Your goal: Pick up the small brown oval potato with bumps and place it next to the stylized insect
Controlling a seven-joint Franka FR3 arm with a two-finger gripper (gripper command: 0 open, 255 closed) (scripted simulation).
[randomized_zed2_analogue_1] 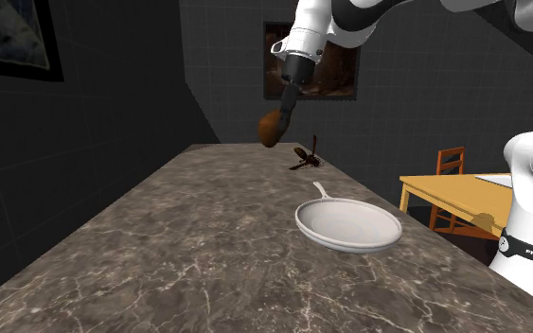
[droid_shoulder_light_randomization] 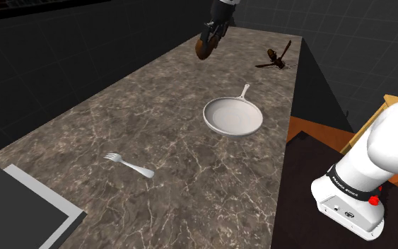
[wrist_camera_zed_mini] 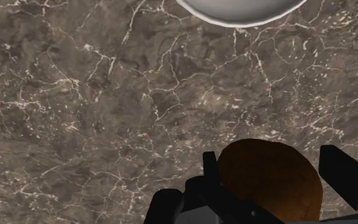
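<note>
One oval potato over veined marble

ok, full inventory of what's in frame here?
potato: 1, brown, in the air over the counter's far end, clasped by the gripper
insect: 1, dark brown, on the counter's far end
pan: 1, white, on the counter, handle towards the insect
fork: 1, pale grey, on the counter, at the shoulder view's lower left
counter: 1, brown marbled with white veins
table: 1, yellow wood, past the counter at the second exterior view's right
chair: 1, brown wood, behind the table
wall pictures: 2, dark, on the dark walls
arm: 1, white with dark joints
gripper: 1, black, shut on the potato
</note>
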